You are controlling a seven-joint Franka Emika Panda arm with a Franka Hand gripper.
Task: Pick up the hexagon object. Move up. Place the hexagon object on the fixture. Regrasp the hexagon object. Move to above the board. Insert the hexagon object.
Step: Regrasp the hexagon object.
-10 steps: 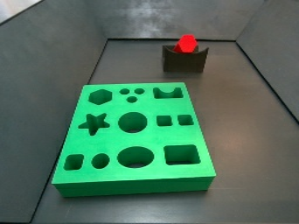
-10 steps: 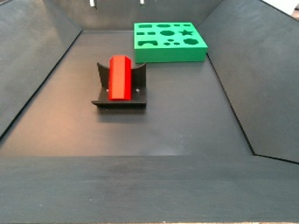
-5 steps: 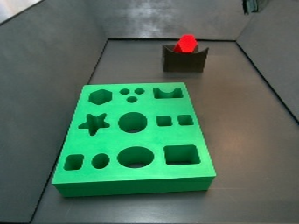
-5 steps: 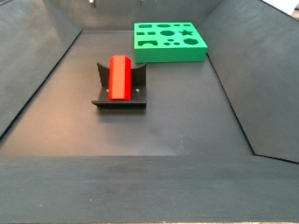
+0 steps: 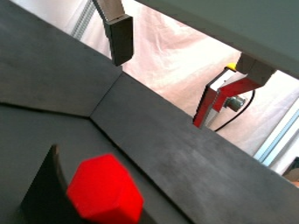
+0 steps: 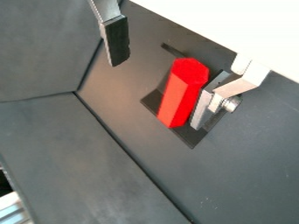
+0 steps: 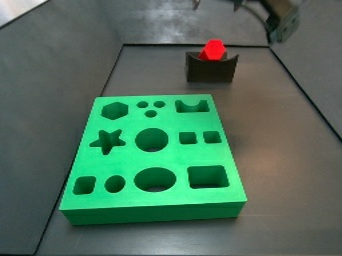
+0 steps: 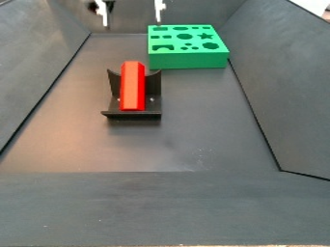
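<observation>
The red hexagon object lies lengthwise in the notch of the dark fixture. In a side view its end shows above the fixture at the far end of the floor. The green board lies flat apart from it and also shows in a side view. My gripper is open and empty, high above the fixture, blurred in a side view. In both wrist views the fingers stand wide apart, with the hexagon object below them.
Dark sloping walls enclose the dark floor on all sides. Beyond the wall a silver frame and a pale curtain show in a wrist view.
My gripper has come lower at the top of both side views, above the fixture. The hexagon object, fixture and board have not moved.
</observation>
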